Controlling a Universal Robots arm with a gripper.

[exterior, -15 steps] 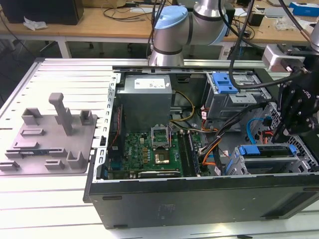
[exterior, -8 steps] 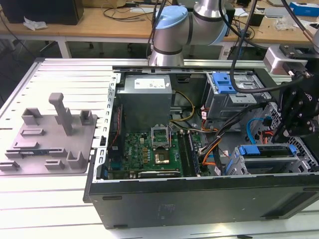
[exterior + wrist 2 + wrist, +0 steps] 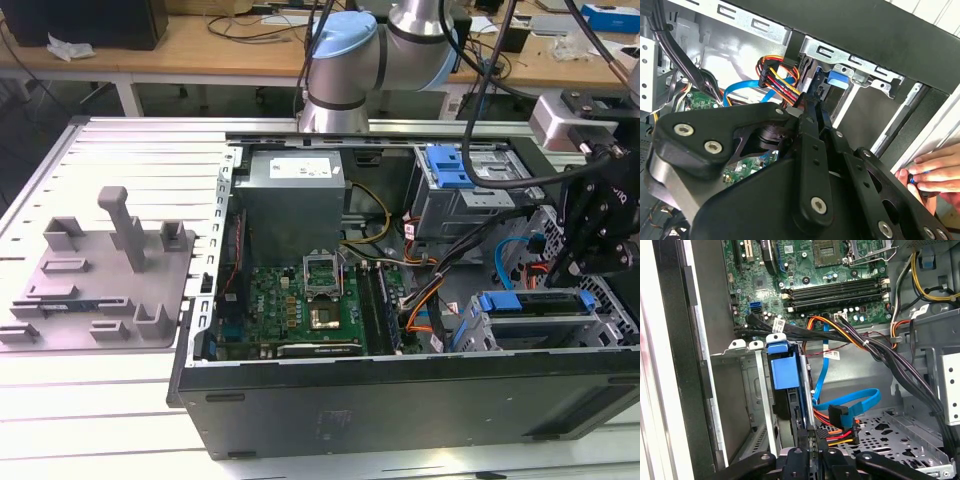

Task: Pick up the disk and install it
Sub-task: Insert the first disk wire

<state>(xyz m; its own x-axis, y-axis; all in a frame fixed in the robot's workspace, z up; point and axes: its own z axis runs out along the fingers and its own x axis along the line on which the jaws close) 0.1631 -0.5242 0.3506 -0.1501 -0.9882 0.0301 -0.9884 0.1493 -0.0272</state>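
Note:
The disk [image 3: 535, 301], edged by its blue carrier frame, lies in the metal drive cage [image 3: 605, 325] at the open computer case's corner, at the exterior view's right. My black gripper [image 3: 578, 272] hangs over its outer end. In the first wrist view the disk [image 3: 785, 371] stands edge-on in the cage slot. The narrow fingers of the gripper [image 3: 811, 434] are pressed together on its near edge. In the second wrist view the gripper [image 3: 812, 102] reaches toward the blue frame of the disk [image 3: 837, 80] under the cage's silver brackets.
Orange, black and blue cables [image 3: 850, 410] run beside the cage. The motherboard [image 3: 300, 300], a grey power supply [image 3: 295, 195] and a second bay with a blue latch [image 3: 447, 165] fill the case. A person's hands hold a small dark object beyond the case. A grey fixture plate [image 3: 100, 280] lies outside.

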